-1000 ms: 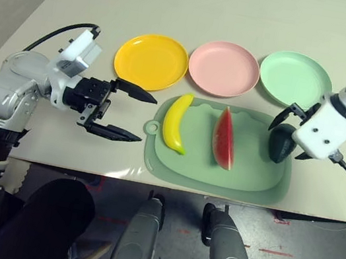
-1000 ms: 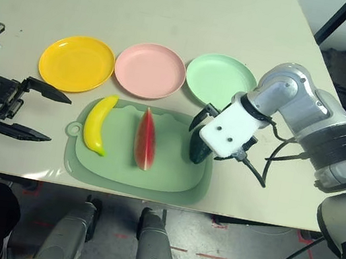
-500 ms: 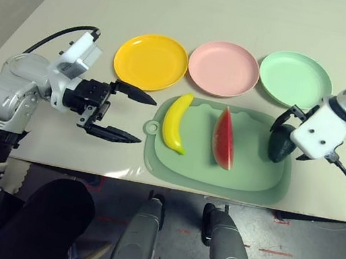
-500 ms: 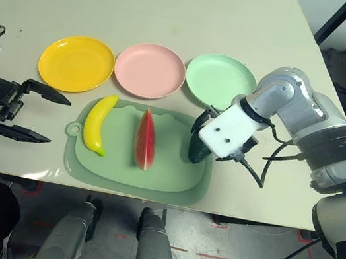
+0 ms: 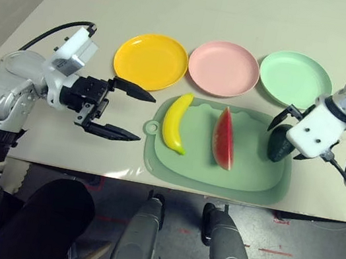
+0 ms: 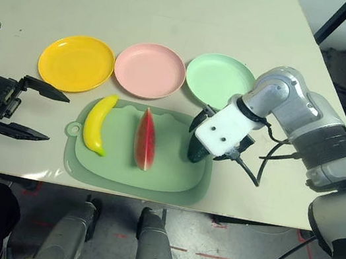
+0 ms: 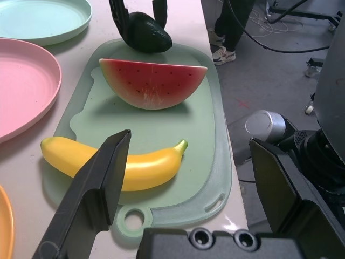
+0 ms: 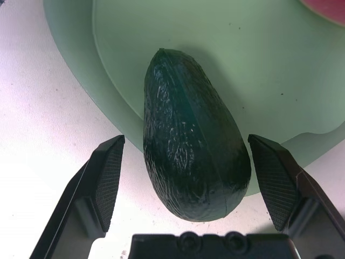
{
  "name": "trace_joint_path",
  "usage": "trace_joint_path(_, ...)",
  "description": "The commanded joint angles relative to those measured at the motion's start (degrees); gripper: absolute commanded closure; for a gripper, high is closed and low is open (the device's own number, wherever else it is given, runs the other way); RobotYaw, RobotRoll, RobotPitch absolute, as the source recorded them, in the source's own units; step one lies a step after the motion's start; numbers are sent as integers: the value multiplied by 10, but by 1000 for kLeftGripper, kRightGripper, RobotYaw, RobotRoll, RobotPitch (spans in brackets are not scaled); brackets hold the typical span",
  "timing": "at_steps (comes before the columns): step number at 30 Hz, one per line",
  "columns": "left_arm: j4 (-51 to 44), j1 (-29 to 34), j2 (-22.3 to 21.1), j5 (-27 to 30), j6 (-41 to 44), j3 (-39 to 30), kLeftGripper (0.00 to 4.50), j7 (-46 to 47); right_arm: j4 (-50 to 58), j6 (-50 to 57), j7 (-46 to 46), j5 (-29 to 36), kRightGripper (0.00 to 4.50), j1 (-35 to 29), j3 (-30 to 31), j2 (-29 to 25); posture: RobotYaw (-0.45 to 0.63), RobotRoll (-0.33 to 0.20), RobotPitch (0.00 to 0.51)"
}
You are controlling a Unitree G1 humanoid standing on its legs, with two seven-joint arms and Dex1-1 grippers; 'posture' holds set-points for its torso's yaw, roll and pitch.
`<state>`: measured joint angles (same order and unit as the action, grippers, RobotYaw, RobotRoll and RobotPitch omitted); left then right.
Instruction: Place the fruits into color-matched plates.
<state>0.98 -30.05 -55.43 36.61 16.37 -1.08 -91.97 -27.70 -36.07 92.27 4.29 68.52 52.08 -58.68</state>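
Avocado lined up for mint plate

Beyond the cutting mat (image 5: 154, 160) on the bench (image 5: 322, 196), three plates (image 5: 151, 62) await fruit. Banana (image 5: 174, 123) and watermelon wedge (image 5: 223, 138) are left on the mat; the avocado (image 8: 194, 140), at its edge, is flanked by the right gripper's open fingers (image 8: 110, 183). The left pair (image 5: 133, 89) is spread. A centred squeeze, then a lift, is needed next.

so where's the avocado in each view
left eye: right part of the mat, by the right gripper
right eye: avocado right of centre, partly hidden
left wrist: top, beyond the watermelon
right wrist: centre
shared landmark: pale green mat
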Motion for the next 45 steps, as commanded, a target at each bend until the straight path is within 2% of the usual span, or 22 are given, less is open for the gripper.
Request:
trace_joint_path(1,-12,8,-5,-4,-2,-5,28,-5,-6,-4,2,-11,0,-4,-13,5,-47,0,287)
trace_joint_path(17,-6,10,-12,-5,-13,-1,28,-5,-25,-7,2,-37,0,-5,-27,19,-49,0,290)
trace_joint_path(20,-3,6,-11,-7,-16,-1,0,-5,-23,-3,2,-38,437,-6,-26,19,-49,0,290)
trace_joint_path(23,0,6,-13,-7,-20,-2,0,-5,-17,5,2,-34,1450,-6,-24,18,-45,0,291)
trace_joint_path(24,1,5,-14,-7,-21,-2,0,-5,-14,8,2,-32,1545,-6,-23,17,-45,0,292)
trace_joint_path(33,6,9,-17,-8,-25,-2,0,-5,0,24,2,-18,1545,-4,-18,9,-46,0,290)
trace_joint_path(39,10,9,-10,-20,-20,-3,0,-4,7,108,2,40,1545,36,-18,14,-44,0,285)
trace_joint_path(45,8,-15,17,-33,9,-8,0,62,-182,114,1,-28,1545,129,-84,105,-40,0,278)
